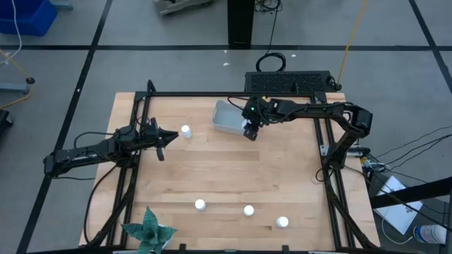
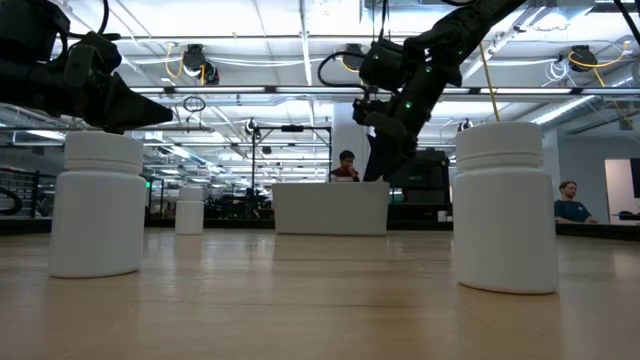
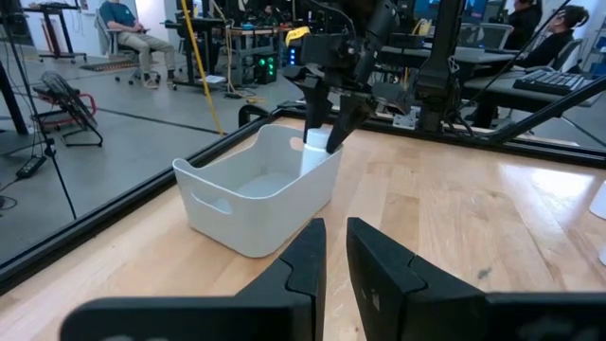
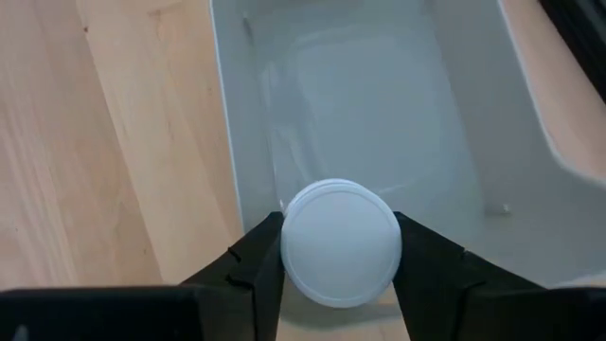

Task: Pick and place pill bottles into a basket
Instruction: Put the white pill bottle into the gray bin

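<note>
At left, we are resting the left gripper (image 1: 164, 138), jaws together, beside one pill bottle (image 1: 186, 131). Rightward, we are holding the right gripper (image 1: 250, 131), clamped on a bottle (image 4: 341, 242), over the basket (image 1: 227, 118); the next move, we judge, is releasing.

Counter (image 1: 233, 176): pale blond wood, fine lengthwise grain, framed in black rails. Pill bottles all plain white with white caps: one held (image 4: 341, 243), one near the left arm (image 1: 186, 131), three along the near edge (image 1: 200, 204) (image 1: 248, 210) (image 1: 282, 222). Basket (image 1: 224, 116): white, unpatterned. Right tool (image 4: 338, 260) and left tool (image 3: 336, 260): matte black fingers. Paper plant (image 1: 148, 231): green, star-shaped, at the counter's corner. Floor: grey with dark lines.
</note>
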### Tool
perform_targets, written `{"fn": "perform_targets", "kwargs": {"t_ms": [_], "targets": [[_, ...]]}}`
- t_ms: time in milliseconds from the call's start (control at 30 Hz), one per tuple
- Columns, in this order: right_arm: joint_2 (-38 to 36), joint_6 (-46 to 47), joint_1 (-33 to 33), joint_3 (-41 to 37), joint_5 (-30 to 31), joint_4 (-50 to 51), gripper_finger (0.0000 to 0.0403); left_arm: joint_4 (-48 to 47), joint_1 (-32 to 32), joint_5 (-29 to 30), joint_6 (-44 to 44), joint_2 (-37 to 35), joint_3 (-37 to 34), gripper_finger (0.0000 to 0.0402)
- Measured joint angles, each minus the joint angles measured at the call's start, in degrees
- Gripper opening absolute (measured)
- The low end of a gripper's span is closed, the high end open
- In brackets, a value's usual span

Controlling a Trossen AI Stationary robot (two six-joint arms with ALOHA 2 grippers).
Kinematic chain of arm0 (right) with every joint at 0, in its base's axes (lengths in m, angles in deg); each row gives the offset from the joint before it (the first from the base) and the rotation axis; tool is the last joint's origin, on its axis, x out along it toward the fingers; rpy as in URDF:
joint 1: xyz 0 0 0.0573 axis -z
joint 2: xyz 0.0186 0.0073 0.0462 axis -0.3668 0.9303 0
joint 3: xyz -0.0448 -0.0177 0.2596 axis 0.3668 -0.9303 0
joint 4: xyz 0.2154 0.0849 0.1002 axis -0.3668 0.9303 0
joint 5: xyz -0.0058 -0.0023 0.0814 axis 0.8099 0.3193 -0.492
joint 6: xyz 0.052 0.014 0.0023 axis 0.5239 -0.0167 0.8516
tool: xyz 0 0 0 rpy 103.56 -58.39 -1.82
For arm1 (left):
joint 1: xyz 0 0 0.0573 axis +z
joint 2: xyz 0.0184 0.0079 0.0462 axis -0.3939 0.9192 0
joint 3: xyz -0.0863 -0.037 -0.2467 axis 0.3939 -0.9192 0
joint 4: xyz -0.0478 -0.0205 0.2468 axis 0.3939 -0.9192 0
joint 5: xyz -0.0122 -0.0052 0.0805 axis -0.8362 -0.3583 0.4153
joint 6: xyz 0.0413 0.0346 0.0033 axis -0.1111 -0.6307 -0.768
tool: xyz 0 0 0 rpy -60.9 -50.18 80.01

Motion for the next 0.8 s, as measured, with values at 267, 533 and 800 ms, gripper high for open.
{"fn": "perform_targets", "kwargs": {"t_ms": [267,533,800], "targets": [[0.0,1.1,-0.1,0.0,0.0,0.5,0.0216,0.0,0.0,0.0,0.0,0.0,0.0,0.0051],[0.0,1.0,-0.2,0.0,0.0,0.1,0.0177,-0.1,0.0,0.0,0.2,0.0,0.0,0.0051],[0.0,1.0,-0.2,0.0,0.0,-2.2,0.0164,-0.5,0.0,0.0,0.1,0.0,0.0,0.0051]]}}
